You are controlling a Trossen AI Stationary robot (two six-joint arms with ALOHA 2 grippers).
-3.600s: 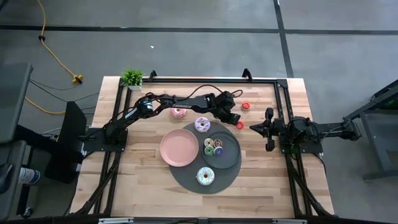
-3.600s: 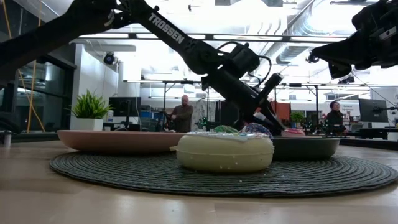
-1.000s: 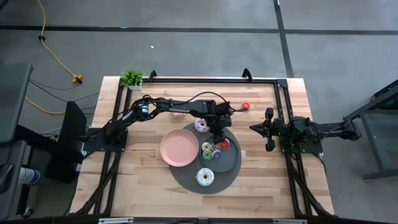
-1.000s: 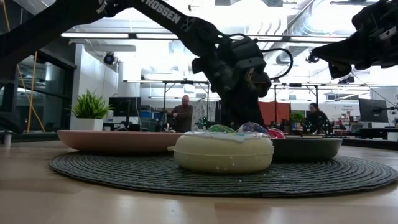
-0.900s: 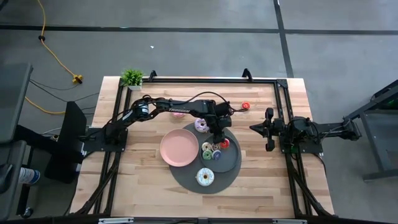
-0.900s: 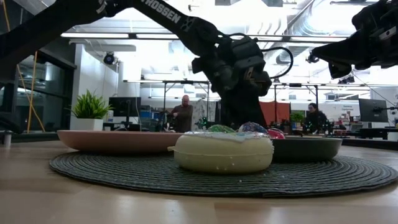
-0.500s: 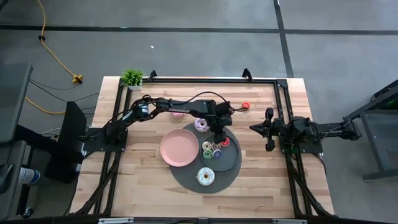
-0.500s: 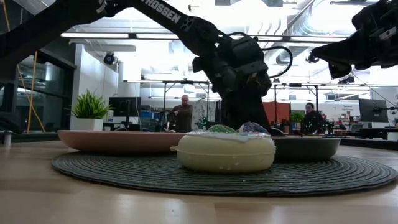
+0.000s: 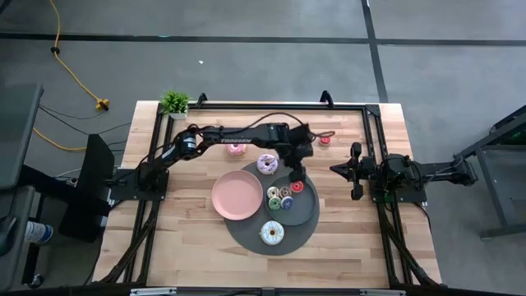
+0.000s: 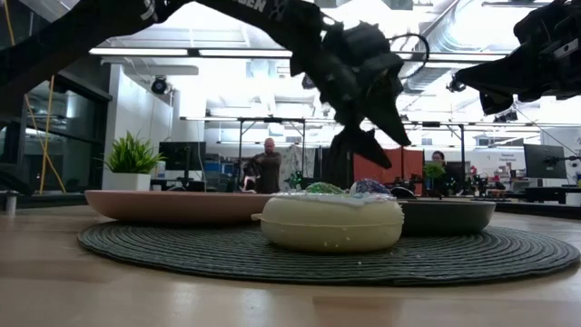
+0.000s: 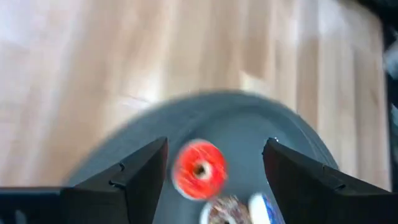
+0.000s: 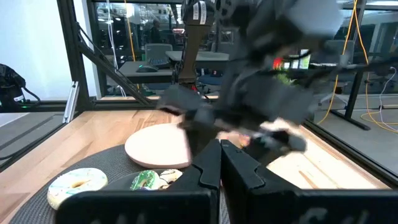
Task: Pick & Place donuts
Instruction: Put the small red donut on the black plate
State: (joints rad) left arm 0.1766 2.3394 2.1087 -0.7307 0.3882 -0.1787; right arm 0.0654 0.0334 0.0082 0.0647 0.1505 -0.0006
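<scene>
A tiny red donut lies flat in the grey plate, beside brown, blue and green tiny donuts. My left gripper hangs open above the red donut, its fingers standing on either side of it in the left wrist view, touching nothing. One larger iced donut sits on the round dark mat's far part, another on its near part, and a third on the table under the left arm. My right gripper waits shut at the table's right.
A pink plate lies on the mat's left side, next to the grey plate. Another tiny red donut lies on the wood at the far right. A small potted plant stands at the far left corner.
My left gripper has opened and let go of the tiny red donut, which now lies in the grey plate. It has then risen clear of the plate and drawn slightly toward the table's far edge, tipping less steeply down.
</scene>
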